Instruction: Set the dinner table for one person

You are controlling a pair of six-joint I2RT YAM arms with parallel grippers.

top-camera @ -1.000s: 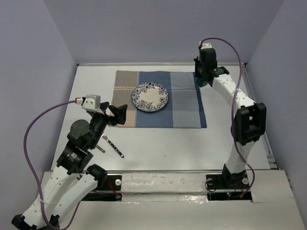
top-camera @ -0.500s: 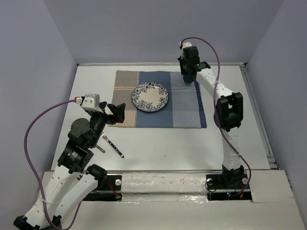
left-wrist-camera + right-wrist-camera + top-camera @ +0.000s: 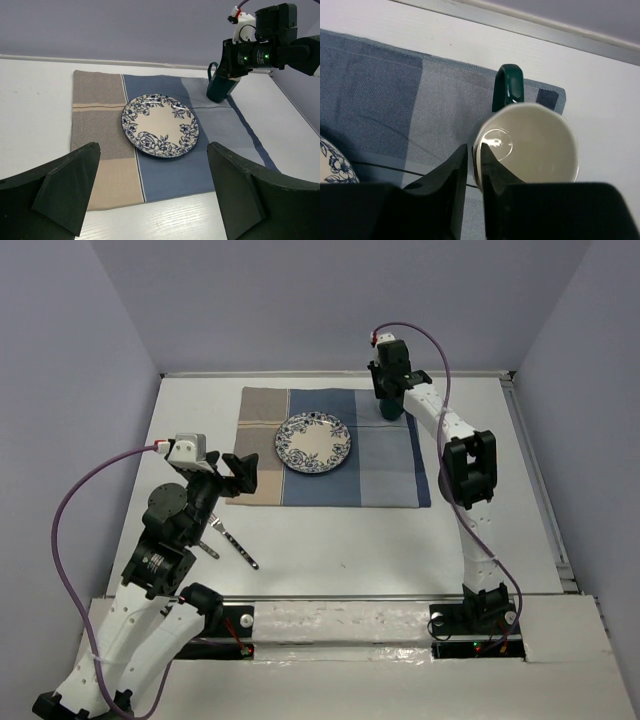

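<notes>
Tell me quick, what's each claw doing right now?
Left gripper: open, holding nothing.
Right gripper: opening, letting go of the rim of the mug.

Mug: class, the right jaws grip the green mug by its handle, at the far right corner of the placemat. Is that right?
Not quite. The right jaws are letting go of the mug's rim, one inside and one outside. The handle sticks out free, as the right wrist view shows. The rest holds: the mug is at the far right corner of the placemat.
</notes>
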